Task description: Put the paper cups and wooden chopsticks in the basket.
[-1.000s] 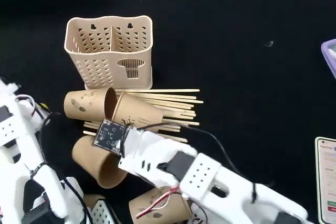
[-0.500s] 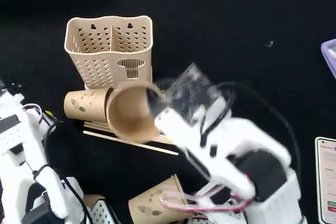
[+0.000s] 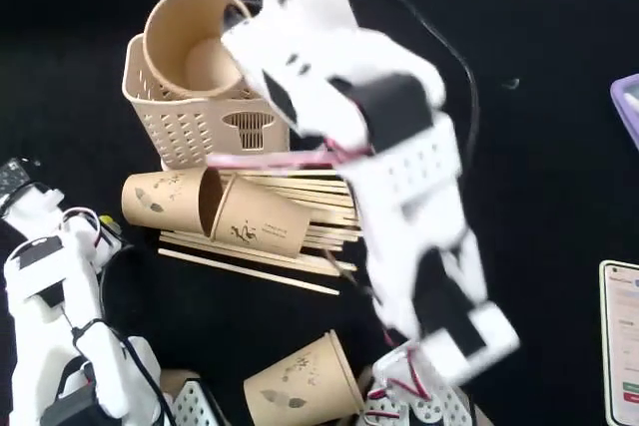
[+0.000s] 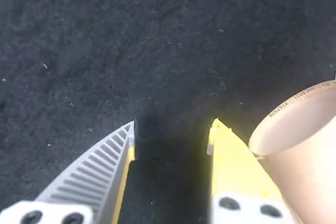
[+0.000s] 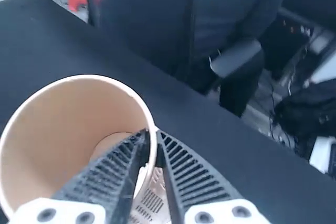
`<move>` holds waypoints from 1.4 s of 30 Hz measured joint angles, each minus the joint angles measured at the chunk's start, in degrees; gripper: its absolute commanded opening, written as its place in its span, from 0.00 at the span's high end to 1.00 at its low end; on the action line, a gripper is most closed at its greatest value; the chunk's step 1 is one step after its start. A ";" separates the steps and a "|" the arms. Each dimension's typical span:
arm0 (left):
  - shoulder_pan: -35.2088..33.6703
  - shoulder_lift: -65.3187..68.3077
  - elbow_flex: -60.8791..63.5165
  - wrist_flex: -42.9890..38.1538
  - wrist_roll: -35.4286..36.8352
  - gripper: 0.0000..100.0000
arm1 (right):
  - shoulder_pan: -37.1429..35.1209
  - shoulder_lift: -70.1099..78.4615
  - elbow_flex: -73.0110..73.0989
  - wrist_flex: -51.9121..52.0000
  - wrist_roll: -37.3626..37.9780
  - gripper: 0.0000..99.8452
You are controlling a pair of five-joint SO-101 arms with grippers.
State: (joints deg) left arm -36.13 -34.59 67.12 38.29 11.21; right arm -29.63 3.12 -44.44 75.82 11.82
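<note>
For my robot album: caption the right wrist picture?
Right gripper holds a cup by its rim over the basket.

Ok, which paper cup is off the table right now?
The paper cup pinched at its rim by the right gripper, held tilted above the basket. The other cups lie on their sides on the table.

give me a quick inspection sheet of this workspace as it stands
surface: black table, cloth-covered
job's things: basket upright; held cup tilted above it; loose cups lying by the chopsticks pile
clutter: purple object and flat white item at the table's edge
grippers: right gripper shut on the held cup's rim; left gripper open over bare cloth
cables: red and white wires hanging from the right arm
surroundings: dark chair beyond the table
</note>
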 measured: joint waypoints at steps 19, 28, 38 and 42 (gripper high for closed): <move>0.35 0.00 0.00 -0.44 0.26 0.78 | 5.27 22.59 -27.78 16.09 -0.26 0.76; 0.35 0.00 0.00 -0.44 0.26 0.78 | 5.27 15.56 -37.98 23.56 -0.26 0.83; 0.35 0.00 0.00 -0.44 0.26 0.78 | -0.62 -12.57 -5.01 23.56 -0.26 0.83; 0.35 0.00 0.00 -0.44 0.26 0.78 | -1.05 -28.40 20.31 23.56 0.97 0.83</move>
State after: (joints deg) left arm -35.78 -34.59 67.12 37.85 11.47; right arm -30.68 -25.27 -24.13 99.38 12.79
